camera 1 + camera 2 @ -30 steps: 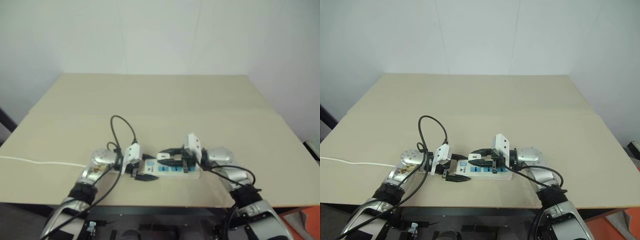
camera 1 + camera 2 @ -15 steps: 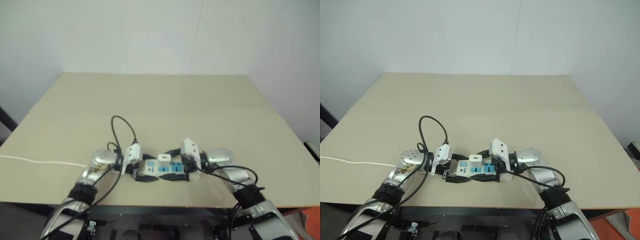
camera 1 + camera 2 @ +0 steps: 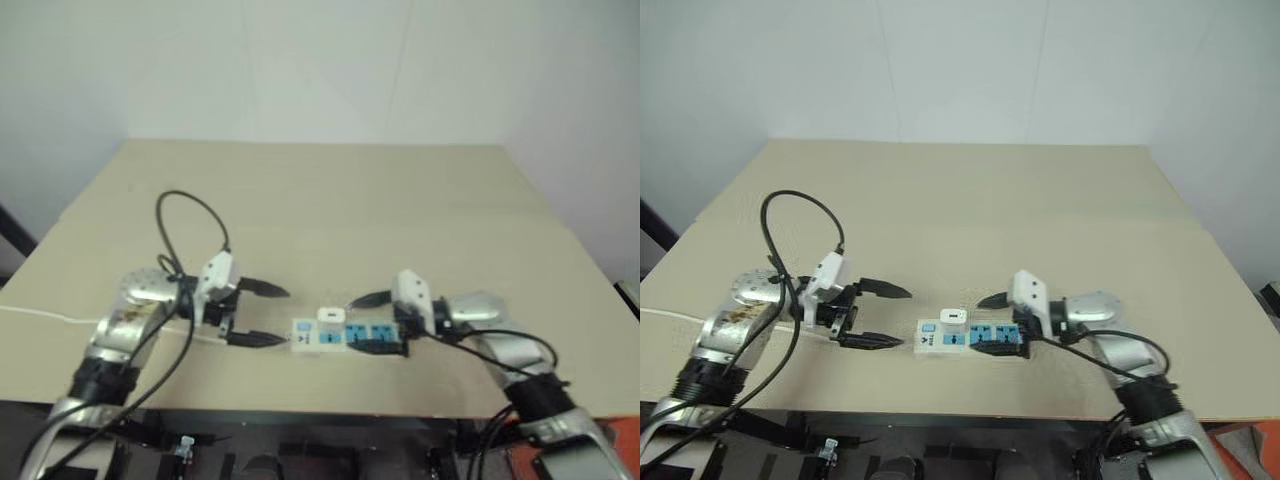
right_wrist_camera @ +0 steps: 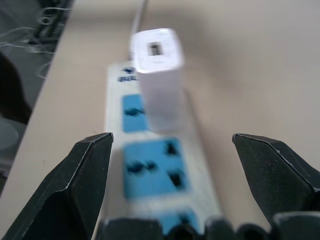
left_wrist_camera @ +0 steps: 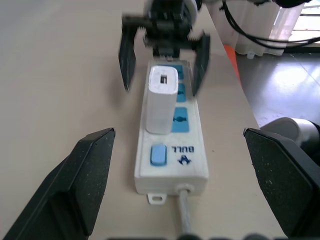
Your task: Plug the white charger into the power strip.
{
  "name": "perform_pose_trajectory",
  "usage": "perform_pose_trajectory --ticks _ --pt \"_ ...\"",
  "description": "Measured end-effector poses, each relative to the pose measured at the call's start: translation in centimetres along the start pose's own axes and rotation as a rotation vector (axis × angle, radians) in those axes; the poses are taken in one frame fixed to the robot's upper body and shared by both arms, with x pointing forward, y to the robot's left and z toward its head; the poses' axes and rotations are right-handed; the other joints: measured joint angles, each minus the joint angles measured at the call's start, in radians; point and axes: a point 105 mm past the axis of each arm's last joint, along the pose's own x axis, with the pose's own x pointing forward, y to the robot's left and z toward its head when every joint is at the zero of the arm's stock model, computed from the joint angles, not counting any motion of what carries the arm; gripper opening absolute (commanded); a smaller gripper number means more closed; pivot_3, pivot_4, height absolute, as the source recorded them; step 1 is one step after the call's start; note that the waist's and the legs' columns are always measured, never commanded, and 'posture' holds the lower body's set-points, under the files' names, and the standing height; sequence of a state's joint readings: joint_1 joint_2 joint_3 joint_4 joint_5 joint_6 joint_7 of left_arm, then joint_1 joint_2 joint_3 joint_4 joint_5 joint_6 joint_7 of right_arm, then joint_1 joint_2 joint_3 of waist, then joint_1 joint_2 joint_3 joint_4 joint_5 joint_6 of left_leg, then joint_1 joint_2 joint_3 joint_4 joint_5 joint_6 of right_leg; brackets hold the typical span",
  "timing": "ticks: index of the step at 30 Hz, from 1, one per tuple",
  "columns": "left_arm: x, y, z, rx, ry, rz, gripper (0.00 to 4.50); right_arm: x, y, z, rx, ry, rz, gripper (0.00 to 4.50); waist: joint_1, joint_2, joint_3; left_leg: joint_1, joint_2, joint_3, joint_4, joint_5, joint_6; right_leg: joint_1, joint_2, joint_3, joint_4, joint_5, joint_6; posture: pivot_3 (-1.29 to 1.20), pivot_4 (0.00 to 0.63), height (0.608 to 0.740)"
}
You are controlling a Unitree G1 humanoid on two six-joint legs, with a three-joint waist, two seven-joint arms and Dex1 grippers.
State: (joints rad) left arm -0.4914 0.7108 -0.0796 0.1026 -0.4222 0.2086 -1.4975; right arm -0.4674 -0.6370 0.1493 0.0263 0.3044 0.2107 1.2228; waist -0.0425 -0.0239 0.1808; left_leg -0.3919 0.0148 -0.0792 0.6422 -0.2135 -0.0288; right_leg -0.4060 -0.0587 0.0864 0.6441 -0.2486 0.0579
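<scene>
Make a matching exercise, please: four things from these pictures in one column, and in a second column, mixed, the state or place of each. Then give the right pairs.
Things:
1. white charger
2. power strip
3. left gripper
4. right gripper

States or places:
A. open, off the switch end of the strip, holding nothing
B. lying flat on the table near its front edge
C. standing upright in the socket next to the blue switch
D. open, straddling the far end of the strip, holding nothing

Pairs: 1-C, 2-B, 3-A, 4-D
</scene>
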Motion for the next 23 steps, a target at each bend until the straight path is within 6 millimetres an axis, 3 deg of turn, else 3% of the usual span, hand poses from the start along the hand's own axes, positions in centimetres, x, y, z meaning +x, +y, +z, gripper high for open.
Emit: perform_pose_trajectory --ticks 4,8,14,23 --pt "-1.5 0.0 0.0 -0.008 0.024 0.036 4.47 -4.4 -1.5 1.4 -0.035 0.031 -0.100 4.50 -0.003 -0.001 0.005 0.000 0.000 0.000 0.000 0.000 0.000 0.000 0.000 0.000 0.000 -0.001 0.001 0.00 0.150 0.740" --pt "-3.3 -0.6 0.3 -0.008 0.040 0.069 4.47 -7.7 -1.4 0.6 -0.005 0.086 -0.152 4.50 -0.003 -0.001 0.009 0.000 0.001 0.001 0.000 0.000 0.000 0.000 0.000 0.000 -0.001 -0.001 0.001 0.00 0.150 0.740" --pt "-4.8 -1.5 0.0 -0.030 0.074 0.107 4.47 -9.6 -0.7 0.4 0.020 0.091 -0.192 4.50 -0.003 0.000 0.011 0.000 0.001 0.001 0.000 0.000 0.000 0.000 0.000 0.001 -0.001 -0.001 0.001 0.00 0.150 0.740" --pt "-4.2 -2.0 -0.4 -0.039 0.057 0.104 4.47 -9.4 -0.4 0.8 0.023 0.078 -0.194 4.50 -0.002 0.000 0.011 0.000 0.001 0.002 0.000 0.000 0.000 0.000 0.000 0.001 -0.002 -0.001 0.001 0.00 0.150 0.740"
